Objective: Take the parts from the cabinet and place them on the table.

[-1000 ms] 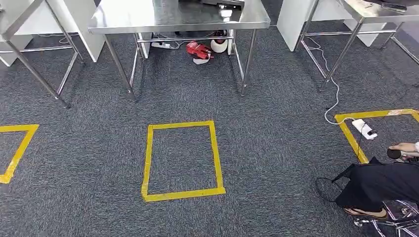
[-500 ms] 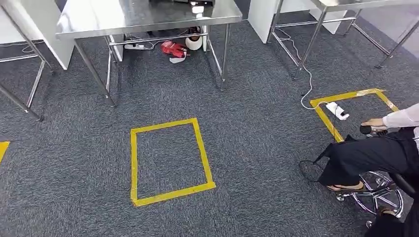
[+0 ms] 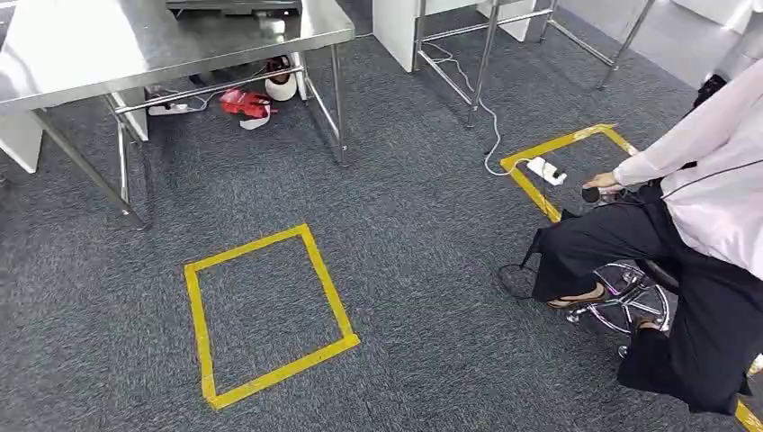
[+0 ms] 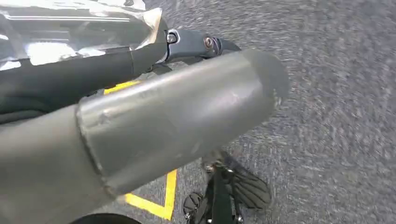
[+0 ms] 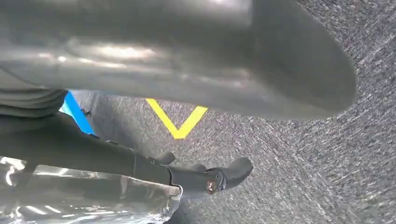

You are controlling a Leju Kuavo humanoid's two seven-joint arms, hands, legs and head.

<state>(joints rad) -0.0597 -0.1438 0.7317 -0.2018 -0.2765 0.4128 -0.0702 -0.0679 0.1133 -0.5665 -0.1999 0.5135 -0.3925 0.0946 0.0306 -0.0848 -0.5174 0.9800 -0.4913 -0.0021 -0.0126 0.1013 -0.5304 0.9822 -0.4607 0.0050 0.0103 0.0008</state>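
— What's lying nearest the robot?
— A yellow tape square (image 3: 266, 315) on the carpet; a seated person (image 3: 693, 234) is sitting right.
— Its hands?
— Left hand (image 4: 140, 121): finger positions I cannot tell; right hand (image 5: 187, 65): open.
— Farther off?
— The steel table (image 3: 135, 40) is standing beyond.
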